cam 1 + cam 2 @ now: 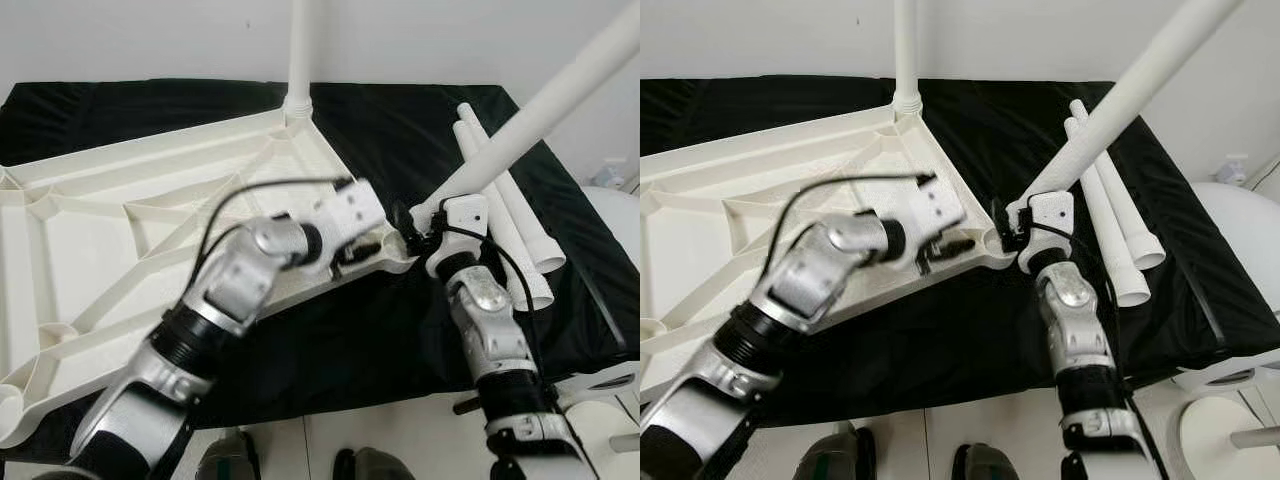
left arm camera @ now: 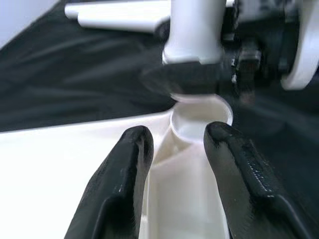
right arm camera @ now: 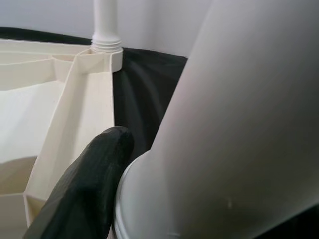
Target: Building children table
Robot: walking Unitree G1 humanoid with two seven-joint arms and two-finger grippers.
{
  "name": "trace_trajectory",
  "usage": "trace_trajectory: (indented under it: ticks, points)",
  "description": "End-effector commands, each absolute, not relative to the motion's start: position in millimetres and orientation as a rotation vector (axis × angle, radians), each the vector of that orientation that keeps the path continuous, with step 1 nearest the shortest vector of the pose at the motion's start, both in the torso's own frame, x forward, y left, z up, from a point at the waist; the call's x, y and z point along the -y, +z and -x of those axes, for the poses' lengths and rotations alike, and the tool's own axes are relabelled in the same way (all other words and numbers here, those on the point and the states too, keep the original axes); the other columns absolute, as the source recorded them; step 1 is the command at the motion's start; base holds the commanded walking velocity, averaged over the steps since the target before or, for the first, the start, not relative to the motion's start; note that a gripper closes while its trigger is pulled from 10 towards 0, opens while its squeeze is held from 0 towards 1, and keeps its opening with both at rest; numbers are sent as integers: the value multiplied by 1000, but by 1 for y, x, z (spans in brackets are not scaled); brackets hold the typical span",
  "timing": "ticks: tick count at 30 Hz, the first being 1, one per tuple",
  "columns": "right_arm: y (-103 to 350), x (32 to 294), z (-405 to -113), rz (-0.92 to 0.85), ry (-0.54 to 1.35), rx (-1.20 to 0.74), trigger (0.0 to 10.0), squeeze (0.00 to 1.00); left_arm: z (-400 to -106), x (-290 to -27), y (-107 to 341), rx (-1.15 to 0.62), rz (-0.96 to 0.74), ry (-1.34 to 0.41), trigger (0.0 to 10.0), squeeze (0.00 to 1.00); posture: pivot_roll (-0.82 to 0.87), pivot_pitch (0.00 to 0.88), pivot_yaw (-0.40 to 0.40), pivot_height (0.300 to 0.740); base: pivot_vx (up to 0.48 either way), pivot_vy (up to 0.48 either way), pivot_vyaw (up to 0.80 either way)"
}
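1 tabletop (image 1: 120, 230), 4 legs (image 1: 510, 215), 2 hands (image 1: 365, 250).

The white plastic table top (image 1: 90, 250), upside down on the black cloth, runs off the left edge. The upright white leg tube (image 1: 300, 50) at its far corner is cut by the top edge. The tilted white leg tube (image 1: 540, 110) leaves at the top right, and its lower end blurs in the left wrist view. The right gripper (image 1: 415, 228) is in plain view at that tube's lower end.
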State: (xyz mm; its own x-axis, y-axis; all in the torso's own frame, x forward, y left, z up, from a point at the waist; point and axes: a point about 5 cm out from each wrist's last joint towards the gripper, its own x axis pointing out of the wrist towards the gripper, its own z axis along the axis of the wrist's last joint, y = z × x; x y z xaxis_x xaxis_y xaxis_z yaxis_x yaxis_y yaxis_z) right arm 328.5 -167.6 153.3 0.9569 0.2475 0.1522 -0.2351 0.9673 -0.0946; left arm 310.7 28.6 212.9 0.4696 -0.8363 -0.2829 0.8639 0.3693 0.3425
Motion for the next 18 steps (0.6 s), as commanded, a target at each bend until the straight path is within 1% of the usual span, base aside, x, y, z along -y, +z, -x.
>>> trace_trajectory:
  ticks: [1, 3, 5, 7, 9, 10, 11, 12, 13, 14, 15, 16, 18]
  points:
    - [152, 172, -331, 66, 250, 145, 10000, 0, -311, -29, 218, -43, -464, -1125, 10000, 0, -7, 77, -53, 740, 0, 0, 0]
    - [154, 173, -332, 69, 272, 136, 10000, 0, -315, -33, 222, -27, -459, -1109, 10000, 0, -6, 76, -55, 740, 0, 0, 0]
    - [158, 174, -335, 92, 333, 125, 10000, 0, -323, -39, 236, 19, -427, -1076, 10000, 0, -5, 73, -60, 740, 0, 0, 0]
    - [160, 173, -336, 106, 365, 123, 10000, 0, -325, -39, 242, 37, -402, -1072, 10000, 0, -4, 70, -63, 740, 0, 0, 0]
    - [162, 174, -337, 114, 391, 124, 10000, 0, -325, -38, 249, 65, -375, -1080, 10000, 0, -3, 64, -67, 740, 0, 0, 0]
    - [164, 173, -338, 117, 433, 115, 10000, 0, -325, -35, 259, 97, -327, -1089, 10000, 0, 1, 59, -72, 740, 0, 0, 0]
    - [164, 173, -338, 117, 433, 115, 10000, 0, -325, -35, 259, 97, -327, -1089, 10000, 0, 1, 59, -72, 740, 0, 0, 0]
    - [165, 172, -338, 117, 480, 103, 10000, 0, -325, -31, 269, 118, -257, -1099, 10000, 0, 4, 53, -76, 740, 0, 0, 0]
    - [165, 172, -338, 117, 480, 103, 10000, 0, -325, -31, 269, 118, -257, -1099, 10000, 0, 4, 53, -76, 740, 0, 0, 0]
    - [166, 171, -339, 116, 510, 94, 10000, 0, -325, -28, 275, 129, -210, -1106, 10000, 392, 5, 52, -77, 740, 0, 0, 0]
    - [166, 171, -339, 116, 510, 94, 10000, 0, -325, -28, 275, 129, -210, -1106, 10000, 392, 5, 52, -77, 740, 0, 0, 0]
    - [167, 170, -339, 125, 534, 92, 10000, 0, -326, -26, 279, 141, -190, -1104, 10000, 1000, 7, 49, -79, 740, 0, 0, 0]
    - [168, 169, -340, 129, 559, 89, 10000, 0, -327, -23, 282, 146, -169, -1095, 10000, 1000, 14, 47, -84, 740, 0, 0, 0]
